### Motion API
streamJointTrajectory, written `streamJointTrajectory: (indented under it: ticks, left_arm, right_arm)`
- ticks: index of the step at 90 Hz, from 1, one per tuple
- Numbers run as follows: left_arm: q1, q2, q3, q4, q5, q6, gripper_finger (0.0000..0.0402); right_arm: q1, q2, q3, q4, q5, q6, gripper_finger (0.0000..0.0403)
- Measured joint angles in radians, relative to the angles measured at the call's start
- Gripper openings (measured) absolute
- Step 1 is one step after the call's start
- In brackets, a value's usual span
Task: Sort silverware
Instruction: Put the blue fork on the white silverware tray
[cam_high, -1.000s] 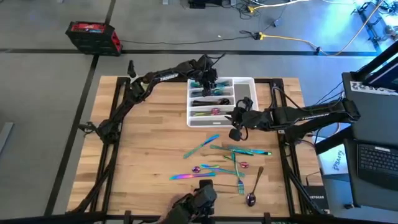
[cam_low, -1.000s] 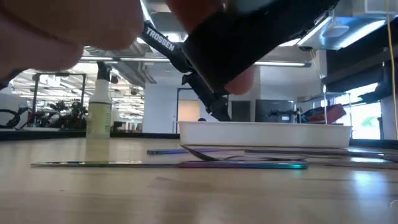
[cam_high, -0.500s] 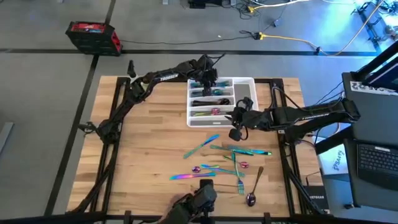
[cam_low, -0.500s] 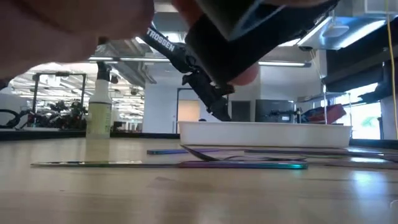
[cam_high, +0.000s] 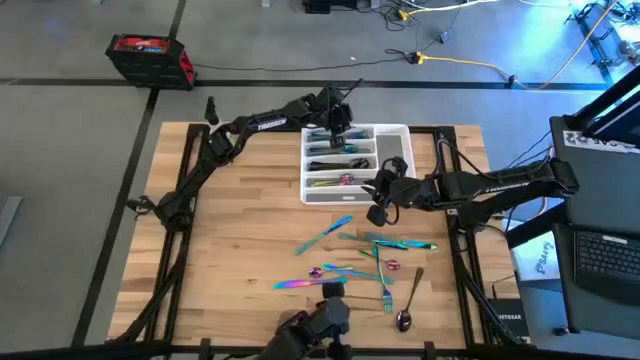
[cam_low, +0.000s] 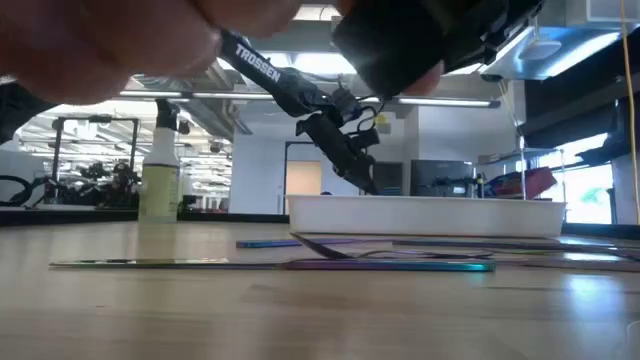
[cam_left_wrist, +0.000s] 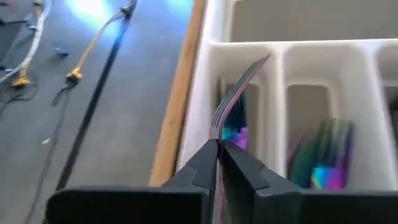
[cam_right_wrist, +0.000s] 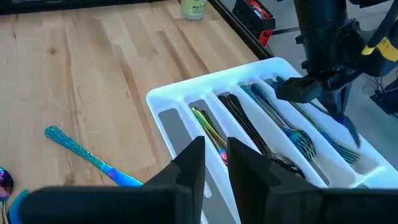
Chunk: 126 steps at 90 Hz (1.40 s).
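Left gripper (cam_left_wrist: 219, 152) sits over the far compartment of the white tray (cam_high: 398, 133), upper centre of the high view, fingers pinched on a rainbow fork (cam_left_wrist: 233, 99), tines pointing down into that slot. The slot already holds other forks (cam_right_wrist: 323, 134); neighbouring slots hold more pieces.

Right gripper (cam_right_wrist: 214, 158) hovers near the tray's right edge in the high view, fingers nearly together, nothing between them.

The rest of the silverware (cam_high: 370, 262) lies loose on the table (cam_high: 240, 230), lower centre of the high view, with a darker spoon (cam_high: 408, 305) at the lower right of the pile.

Risks, as I judge them:
- Fork hangs tilted. Released from here, it could catch the divider and land across two slots.
- Tines could tangle with the forks already inside.
- Both arms are close at the tray, so a right-arm move inward risks a collision.
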<state>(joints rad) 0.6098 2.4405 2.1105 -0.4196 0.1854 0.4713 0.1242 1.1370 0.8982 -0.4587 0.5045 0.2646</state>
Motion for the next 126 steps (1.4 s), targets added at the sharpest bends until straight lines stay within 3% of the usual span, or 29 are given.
streamJointTrajectory:
  ticks: [21,68,87,126]
  left_arm:
    - [-0.001,-0.002,0.0,-0.081,0.024,0.005,0.0002]
    - [0.003,-0.003,0.0,-0.086,-0.007,0.04,0.0001]
    - [0.004,-0.003,0.0,-0.075,-0.099,0.068,0.0001]
    - [-0.004,-0.005,-0.025,-0.127,-0.176,0.118,0.0]
  right_arm:
    - [0.0,0.0,0.0,-0.001,0.0,0.0,0.0051]
    - [0.0,0.0,0.0,-0.001,-0.001,0.0,0.0051]
    - [0.0,0.0,0.0,-0.001,-0.001,0.0,0.0051]
    - [0.0,0.0,0.0,-0.004,-0.001,0.0,0.0051]
